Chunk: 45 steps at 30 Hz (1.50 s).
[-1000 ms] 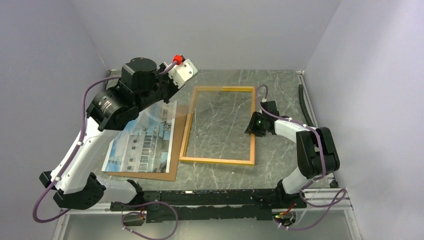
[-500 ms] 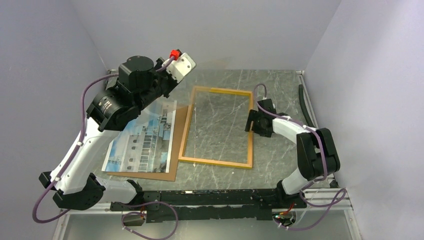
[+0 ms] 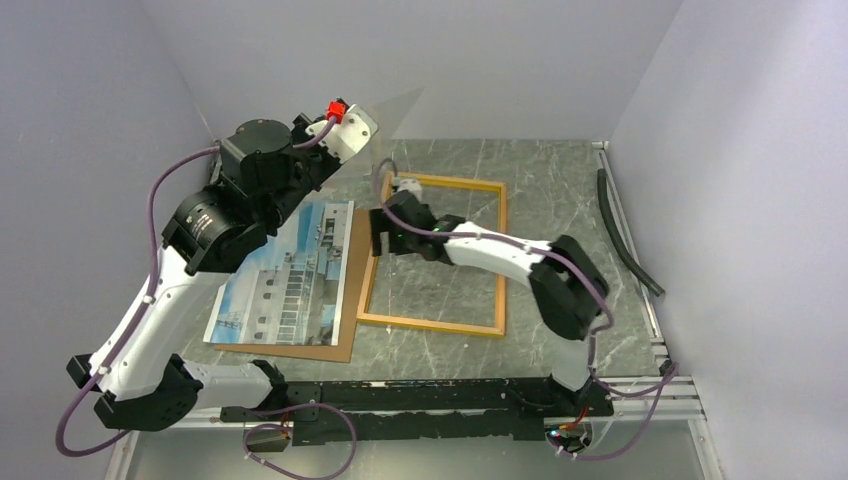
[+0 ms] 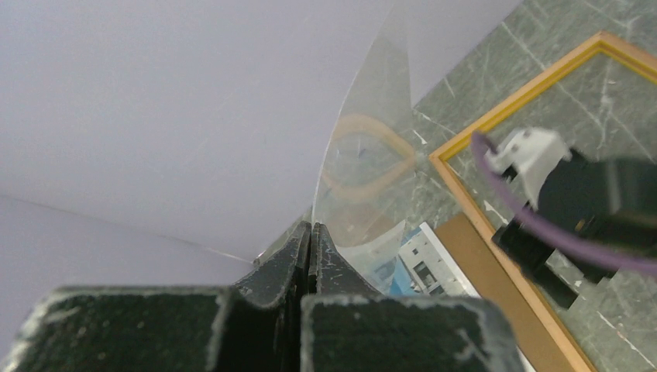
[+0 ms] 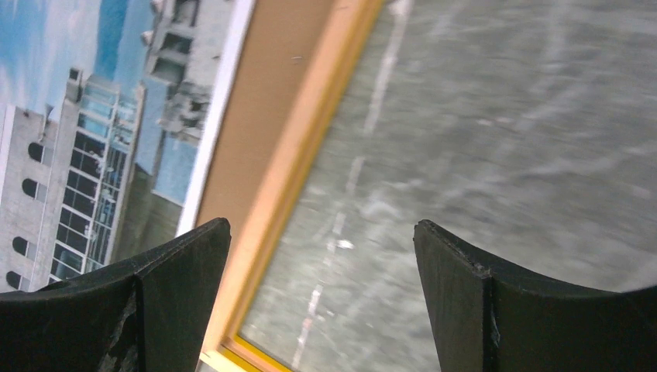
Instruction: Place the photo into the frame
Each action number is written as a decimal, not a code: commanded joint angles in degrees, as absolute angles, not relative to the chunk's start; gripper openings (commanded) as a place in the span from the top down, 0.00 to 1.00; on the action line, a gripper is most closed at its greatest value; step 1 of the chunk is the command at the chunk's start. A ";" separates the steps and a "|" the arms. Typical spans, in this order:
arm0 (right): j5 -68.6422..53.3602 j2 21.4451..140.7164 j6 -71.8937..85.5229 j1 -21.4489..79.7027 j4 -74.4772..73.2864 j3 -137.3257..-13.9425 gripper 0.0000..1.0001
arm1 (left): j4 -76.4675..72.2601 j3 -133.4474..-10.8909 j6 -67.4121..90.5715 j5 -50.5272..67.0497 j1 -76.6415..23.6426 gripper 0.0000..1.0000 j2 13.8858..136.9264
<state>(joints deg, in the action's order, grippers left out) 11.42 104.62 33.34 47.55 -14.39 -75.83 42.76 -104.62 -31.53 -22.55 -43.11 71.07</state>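
Note:
The frame [image 3: 431, 324], with its thin yellow-orange border, lies flat on the marble table; in the right wrist view its left rail [image 5: 308, 163] runs between my fingers. The photo [image 3: 285, 270] of a white-grey building lies left of it on a brown backing board [image 3: 345, 300]. My right gripper [image 3: 381, 240] hovers open just above the frame's left rail, holding nothing. My left gripper [image 3: 368, 135] is raised near the back wall, shut on the corner of a clear sheet [image 4: 364, 155] that stands up above the table.
A black hose [image 3: 625, 230] lies along the right wall. The backing board [image 5: 263, 101] juts out beyond the photo [image 5: 93, 116] and reaches the frame's left rail. Grey walls close in the table on three sides.
My right arm has swung from the frame's right rail across to its left rail, and its jaws have opened wide. The left arm has lifted the clear sheet higher, off the frame.

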 commanded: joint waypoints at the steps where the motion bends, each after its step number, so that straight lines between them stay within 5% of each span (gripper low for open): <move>1: 14.45 113.67 33.93 50.73 -12.01 -83.45 0.07 | 41.25 -104.77 -33.84 -26.20 -43.19 0.97 68.48; 8: 18.40 121.69 32.77 52.62 -12.01 -89.73 0.11 | 44.01 -105.18 -34.29 -27.72 -43.24 0.97 67.07; 18: 18.63 117.84 37.55 52.85 -6.87 -78.67 0.48 | 44.57 -103.67 -33.72 -26.79 -43.25 0.97 66.34; 31: 17.14 111.91 45.94 54.21 -3.63 -69.00 0.70 | 46.71 -103.51 -29.77 -21.91 -43.23 0.97 67.98; 40: 10.34 106.12 48.83 48.49 -4.40 -72.70 0.22 | 48.94 -100.34 -23.98 -19.08 -43.24 0.97 68.37; 42: 6.60 100.94 51.22 45.75 -3.71 -69.43 0.04 | 49.74 -99.48 -22.24 -18.04 -43.20 0.97 68.55; 45: 3.48 91.99 51.59 42.56 -3.89 -64.72 0.00 | 49.64 -98.54 -20.42 -15.66 -43.22 0.97 68.63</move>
